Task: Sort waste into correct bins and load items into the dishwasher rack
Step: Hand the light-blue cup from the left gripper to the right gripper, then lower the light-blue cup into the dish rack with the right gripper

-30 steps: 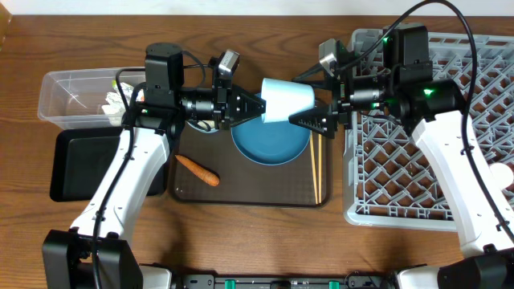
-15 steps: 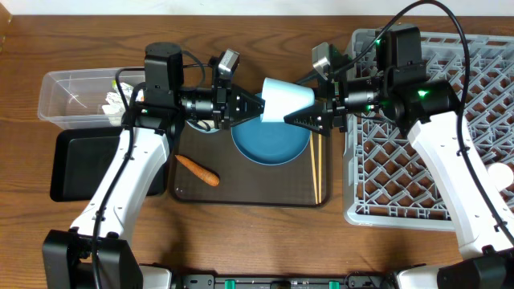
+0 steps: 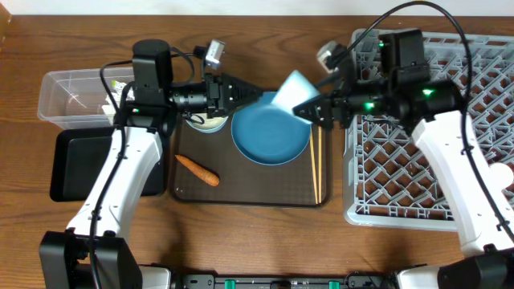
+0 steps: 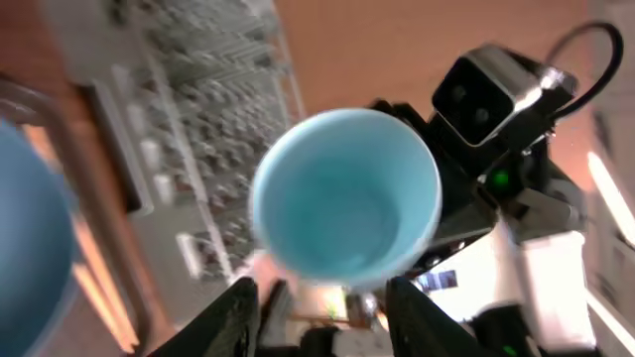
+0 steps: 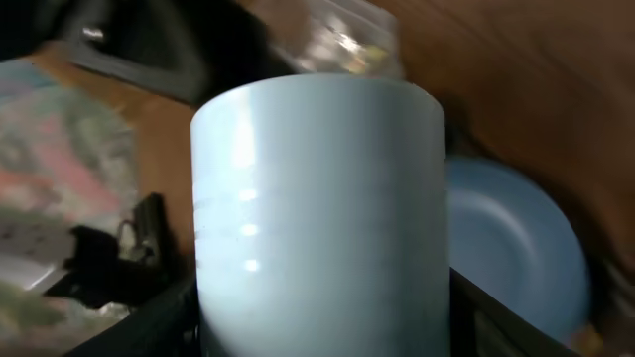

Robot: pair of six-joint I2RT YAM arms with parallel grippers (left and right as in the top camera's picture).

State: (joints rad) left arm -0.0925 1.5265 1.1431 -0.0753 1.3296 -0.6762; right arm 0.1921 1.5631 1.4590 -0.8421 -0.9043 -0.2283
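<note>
The light blue cup (image 3: 291, 90) hangs tilted above the far edge of the dark blue dish (image 3: 271, 134), with my right gripper (image 3: 302, 104) shut on it. In the right wrist view the cup (image 5: 317, 208) fills the space between both fingers (image 5: 164, 317). My left gripper (image 3: 255, 95) stands open just left of the cup, apart from it. In the left wrist view the cup's mouth (image 4: 345, 193) faces me beyond the open gripper (image 4: 327, 317). An orange carrot piece (image 3: 197, 169) and wooden chopsticks (image 3: 318, 172) lie on the brown tray (image 3: 249, 195). The small white bowl (image 3: 207, 123) sits half hidden under my left arm.
The grey dishwasher rack (image 3: 418, 160) fills the right side, with a pale cup (image 3: 502, 172) at its right edge. A clear tub (image 3: 72, 88) holding crumpled white paper (image 3: 112, 100) stands at the far left. The black tray (image 3: 76, 164) lies in front of it.
My left gripper has opened, let go of the light blue cup and drawn back to the left. The right gripper has closed on the cup and tilted it toward the rack side.
</note>
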